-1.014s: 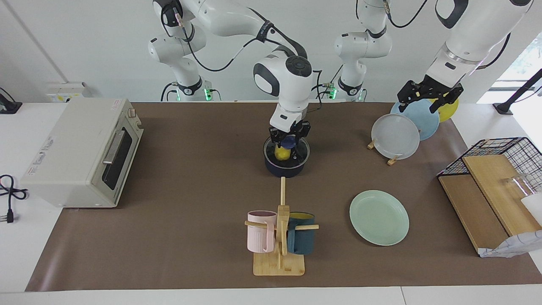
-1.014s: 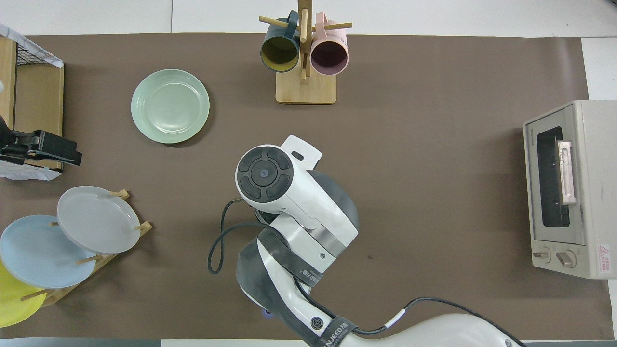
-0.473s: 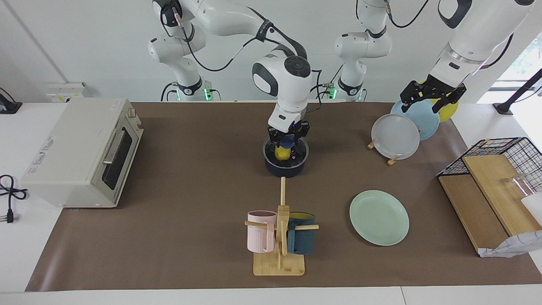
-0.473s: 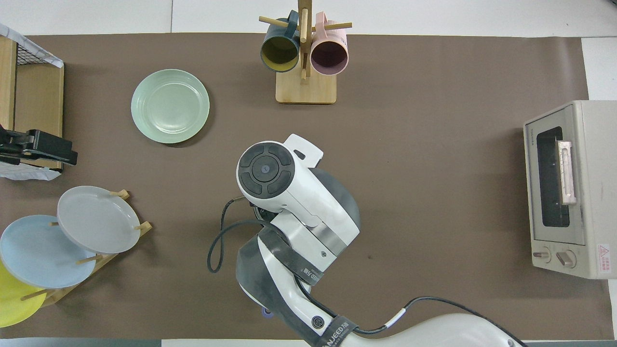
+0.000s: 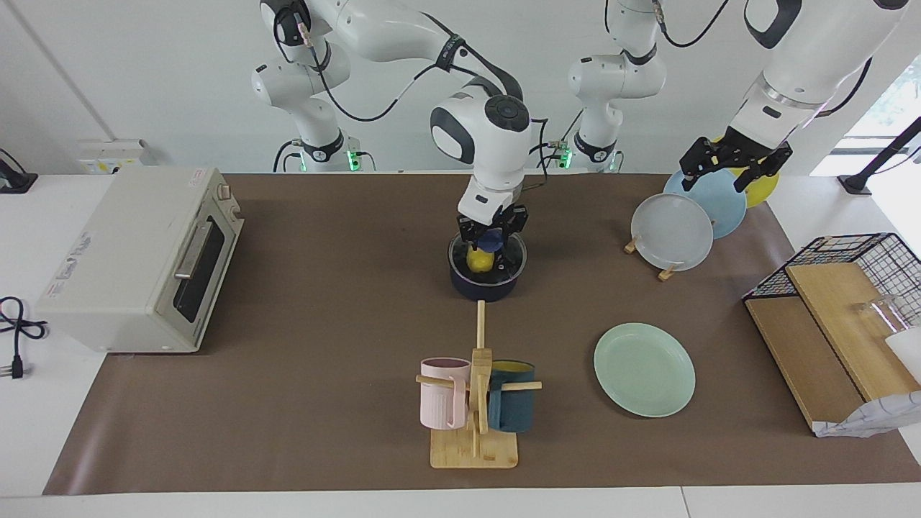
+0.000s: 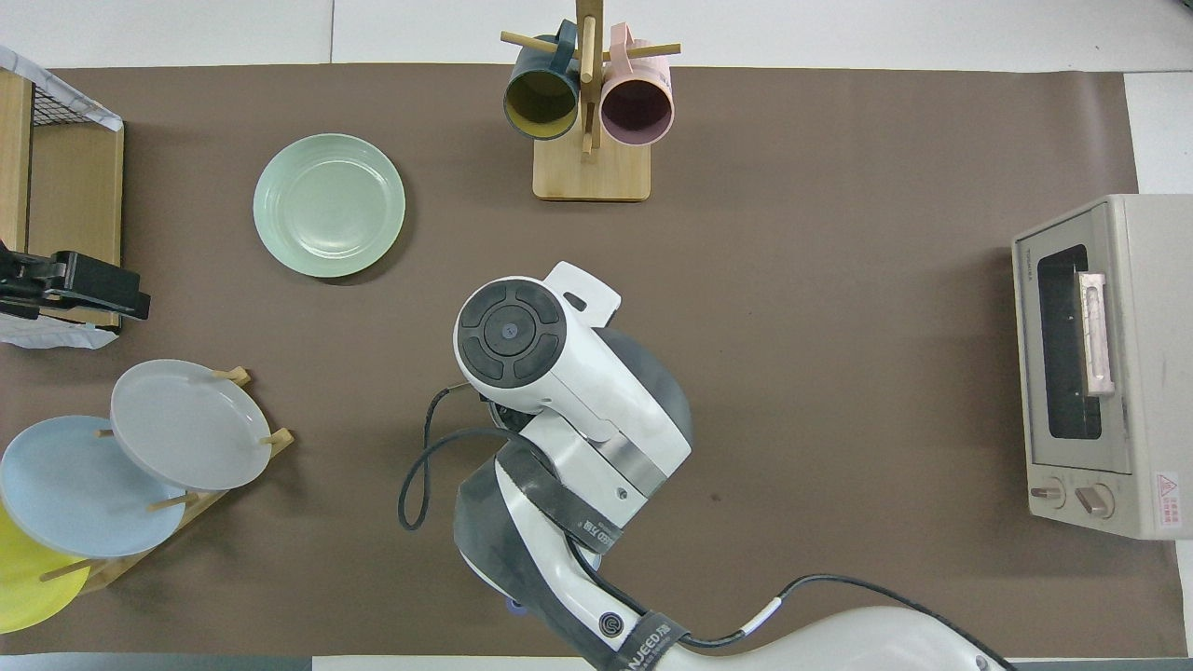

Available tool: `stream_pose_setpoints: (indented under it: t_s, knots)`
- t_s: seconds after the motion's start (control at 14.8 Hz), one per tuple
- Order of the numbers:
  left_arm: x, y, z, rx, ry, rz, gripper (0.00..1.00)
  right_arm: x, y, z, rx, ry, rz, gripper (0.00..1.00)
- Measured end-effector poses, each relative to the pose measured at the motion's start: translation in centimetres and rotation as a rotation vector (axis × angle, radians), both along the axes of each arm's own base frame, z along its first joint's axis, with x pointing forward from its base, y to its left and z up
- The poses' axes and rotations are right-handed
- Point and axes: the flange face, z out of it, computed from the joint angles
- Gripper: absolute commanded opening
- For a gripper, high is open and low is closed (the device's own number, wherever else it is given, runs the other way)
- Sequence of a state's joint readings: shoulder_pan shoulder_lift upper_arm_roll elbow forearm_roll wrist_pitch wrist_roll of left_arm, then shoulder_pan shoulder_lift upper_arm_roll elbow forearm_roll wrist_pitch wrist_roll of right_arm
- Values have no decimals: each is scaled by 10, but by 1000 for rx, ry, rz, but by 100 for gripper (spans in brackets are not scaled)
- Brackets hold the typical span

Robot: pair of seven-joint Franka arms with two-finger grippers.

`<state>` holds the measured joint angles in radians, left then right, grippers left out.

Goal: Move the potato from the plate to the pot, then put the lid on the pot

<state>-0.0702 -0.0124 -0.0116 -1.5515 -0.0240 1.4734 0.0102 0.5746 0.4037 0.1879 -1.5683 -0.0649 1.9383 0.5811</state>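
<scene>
The dark blue pot [image 5: 486, 286] stands mid-table, with the yellow potato [image 5: 478, 260] inside it. My right gripper [image 5: 492, 234] reaches straight down over the pot and is shut on the blue knob of the glass lid [image 5: 509, 260], which lies level at the pot's rim. In the overhead view the right arm hides the pot and the lid. The mint-green plate [image 5: 644, 369] [image 6: 329, 205] lies bare, farther from the robots, toward the left arm's end. My left gripper [image 5: 734, 167] [image 6: 121, 291] hangs open and holds nothing, above the upright plates.
A toaster oven [image 5: 137, 259] sits at the right arm's end. A wooden mug rack [image 5: 475, 403] with a pink and a teal mug stands farther out than the pot. A rack of upright plates [image 5: 673, 230] and a wire basket with wooden boards [image 5: 835, 316] occupy the left arm's end.
My left gripper has held still above the plate rack. The right gripper, still on the lid's knob, has only shifted a trifle over the pot.
</scene>
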Motion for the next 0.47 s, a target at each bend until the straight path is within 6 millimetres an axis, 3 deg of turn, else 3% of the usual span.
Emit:
stream_pose_setpoints:
  t_s: [0.47]
  knots:
    - [0, 0, 0, 0, 0, 0, 100, -2, 2, -2, -31, -25, 26, 0]
